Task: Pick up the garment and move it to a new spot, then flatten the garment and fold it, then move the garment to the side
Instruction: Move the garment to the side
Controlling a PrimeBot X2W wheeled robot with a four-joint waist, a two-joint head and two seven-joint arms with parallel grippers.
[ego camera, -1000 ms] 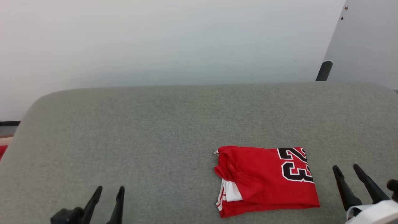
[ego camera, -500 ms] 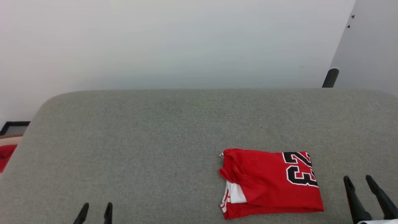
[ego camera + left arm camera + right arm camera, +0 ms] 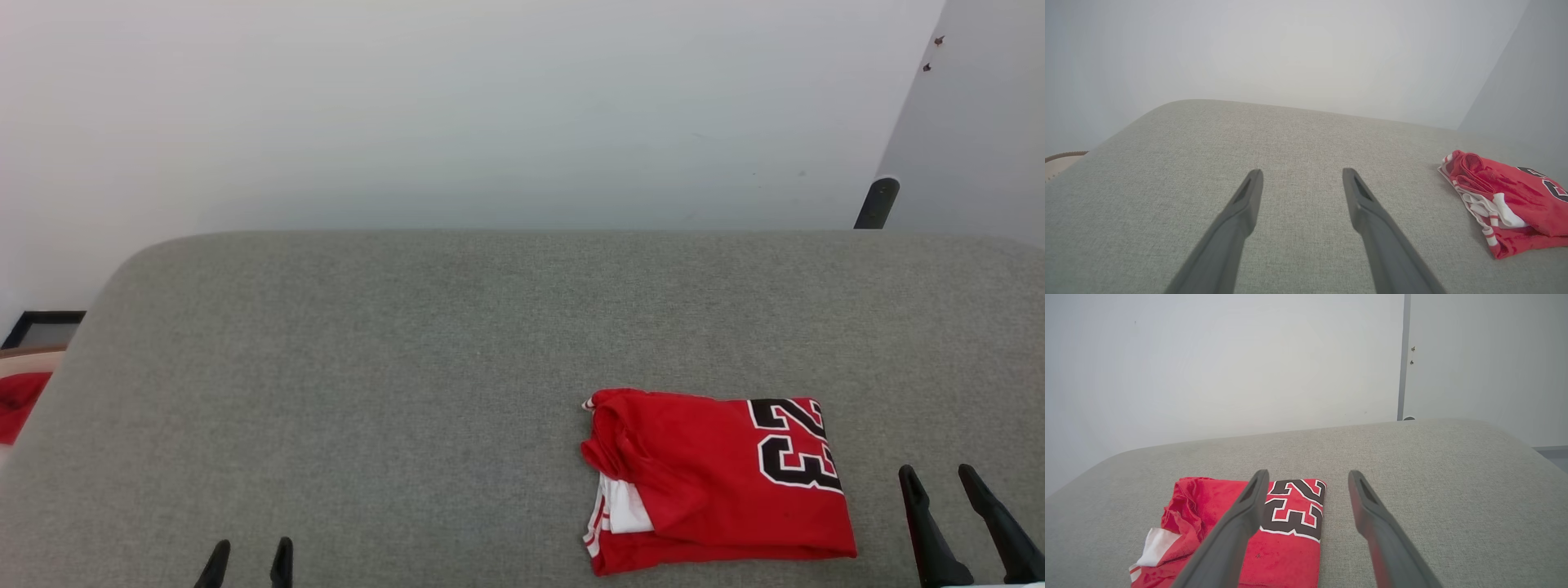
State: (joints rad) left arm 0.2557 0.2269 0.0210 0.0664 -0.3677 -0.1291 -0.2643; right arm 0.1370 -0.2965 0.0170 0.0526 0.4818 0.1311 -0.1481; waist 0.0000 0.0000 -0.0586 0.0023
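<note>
Garment (image 3: 718, 482) sits folded on grey surface (image 3: 408, 343), approx 5 o'clock in head view. Soft, light, floppy; layers prob. slide, so pinch thru all layers at its 3 & 9 o'clock edges. Left gripper (image 3: 251, 549) & right gripper (image 3: 937, 474) both wide, empty; right just beside it.

Bright, even, diffuse light throughout. Faint soft shadow along the garment (image 3: 1523, 196) on the bench (image 3: 1167, 183). Far bench edge bowed by wide-angle distortion in wrist views; wall (image 3: 1290, 53) hazy, washed out.
</note>
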